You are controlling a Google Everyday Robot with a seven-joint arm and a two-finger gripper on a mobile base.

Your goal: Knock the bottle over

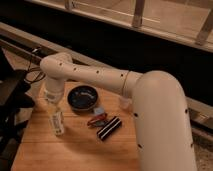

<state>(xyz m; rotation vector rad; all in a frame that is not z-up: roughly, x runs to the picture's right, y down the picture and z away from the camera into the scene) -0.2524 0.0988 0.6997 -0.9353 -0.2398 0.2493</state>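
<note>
The bottle [58,122] is small and clear with a pale label. It sits on the left part of the wooden table [75,150]. Its upper end points toward the gripper, and I cannot tell whether it stands or lies. My gripper [50,97] hangs from the white arm's wrist [56,67], just above and behind the bottle's top, very close to it or touching it. The white arm [150,100] sweeps in from the lower right and hides the right side of the table.
A dark bowl [83,97] sits right of the gripper. A reddish packet [97,120] and a black striped item [109,128] lie at mid-table. A translucent cup [124,103] peeks out by the arm. Dark equipment [12,95] stands left of the table.
</note>
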